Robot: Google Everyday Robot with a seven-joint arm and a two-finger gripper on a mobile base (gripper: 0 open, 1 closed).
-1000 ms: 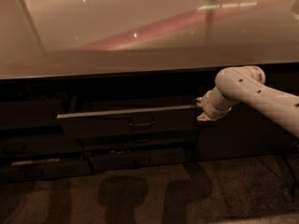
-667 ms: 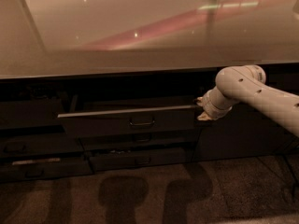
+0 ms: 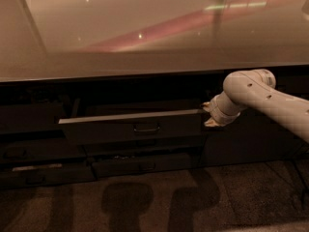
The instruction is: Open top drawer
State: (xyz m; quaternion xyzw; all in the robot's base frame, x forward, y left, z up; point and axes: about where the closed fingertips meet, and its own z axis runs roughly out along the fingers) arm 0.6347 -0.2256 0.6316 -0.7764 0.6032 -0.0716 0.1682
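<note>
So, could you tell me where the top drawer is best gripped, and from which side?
Probably the small pull handle centred on the top drawer, approached from the front: it stands off the panel, and a centred pull should run straight. The gripper sits at the drawer's right end instead.

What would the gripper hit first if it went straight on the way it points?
The gripper points left at the right end of the partly open top drawer. Straight on, it would probably meet that drawer's right edge first. It looks right against it, though depth is unclear.
</note>
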